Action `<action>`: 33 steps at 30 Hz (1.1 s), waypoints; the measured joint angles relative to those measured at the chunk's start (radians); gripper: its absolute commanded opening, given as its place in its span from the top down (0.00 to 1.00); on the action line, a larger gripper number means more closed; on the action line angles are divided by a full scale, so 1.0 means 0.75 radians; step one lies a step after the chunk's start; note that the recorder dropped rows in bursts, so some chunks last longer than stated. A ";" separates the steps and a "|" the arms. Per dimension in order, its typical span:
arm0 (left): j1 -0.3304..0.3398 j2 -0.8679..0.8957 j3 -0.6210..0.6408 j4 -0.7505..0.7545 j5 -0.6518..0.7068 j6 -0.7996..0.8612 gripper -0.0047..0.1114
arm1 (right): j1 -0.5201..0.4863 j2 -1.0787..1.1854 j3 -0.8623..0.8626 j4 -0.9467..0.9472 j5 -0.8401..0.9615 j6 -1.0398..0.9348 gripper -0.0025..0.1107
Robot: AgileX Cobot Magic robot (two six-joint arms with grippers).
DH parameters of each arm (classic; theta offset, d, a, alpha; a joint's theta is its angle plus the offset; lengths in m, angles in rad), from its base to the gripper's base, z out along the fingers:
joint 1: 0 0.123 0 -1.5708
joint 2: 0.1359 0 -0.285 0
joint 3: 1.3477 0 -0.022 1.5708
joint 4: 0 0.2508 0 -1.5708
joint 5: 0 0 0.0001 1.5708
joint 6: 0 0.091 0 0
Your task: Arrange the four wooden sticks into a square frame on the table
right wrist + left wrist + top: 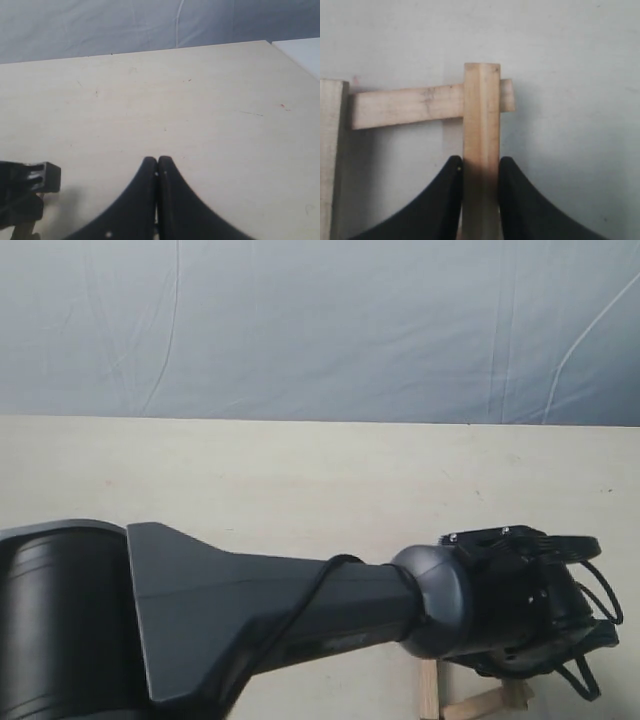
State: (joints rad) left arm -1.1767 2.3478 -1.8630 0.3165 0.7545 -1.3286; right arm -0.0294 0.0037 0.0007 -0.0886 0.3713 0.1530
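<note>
In the left wrist view my left gripper [481,165] is shut on a light-brown wooden stick [481,120]. That stick's far end lies across a second stick [405,106]. A third stick [330,150] runs along the frame's edge. The exterior view shows the left arm's wrist [500,605] low over the table [300,480], with two stick pieces [480,705] showing under it; the rest of the frame is hidden. My right gripper [158,162] is shut and empty above bare table.
A blue-grey sheet [320,330] hangs behind the table's far edge. The left arm's thick black link [200,620] crosses the lower part of the exterior view. A black part of the other arm [25,192] shows in the right wrist view.
</note>
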 measured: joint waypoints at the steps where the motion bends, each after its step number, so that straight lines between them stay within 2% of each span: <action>1: 0.004 -0.019 0.000 0.010 0.005 0.034 0.96 | 0.000 0.000 0.000 0.000 0.000 0.000 0.99; 4: 0.036 -0.087 0.000 0.023 0.089 0.190 0.96 | 0.000 0.000 0.000 0.000 0.000 0.000 0.99; 8: 0.120 -0.181 0.000 -0.006 0.277 0.526 0.96 | 0.000 0.000 0.000 0.000 0.000 0.000 0.99; 14: 0.304 -0.250 0.000 -0.136 0.453 0.932 0.96 | 0.000 0.000 0.000 0.000 0.000 0.000 0.99; 18: 0.420 -0.217 0.019 -0.220 0.428 1.066 0.96 | 0.000 0.000 0.000 0.000 0.000 0.000 0.99; 20: 0.504 -0.190 0.091 -0.232 0.304 1.075 0.96 | 0.000 0.000 0.000 0.000 0.000 0.000 0.99; 24: 0.604 -0.168 0.180 -0.290 0.109 1.075 0.96 | 0.000 0.000 0.000 0.000 0.000 0.000 0.99; 31: 0.638 -0.101 0.217 -0.337 0.013 1.075 0.95 | 0.000 0.000 0.000 0.000 0.000 0.000 0.99; 33: 0.638 -0.098 0.217 -0.339 0.010 1.075 0.90 | 0.000 0.000 0.000 0.000 0.000 0.000 0.99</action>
State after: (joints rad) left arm -0.6985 2.2741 -1.6999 0.0621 0.7618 -0.5221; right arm -0.0294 0.0037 0.0007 -0.0886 0.3713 0.1530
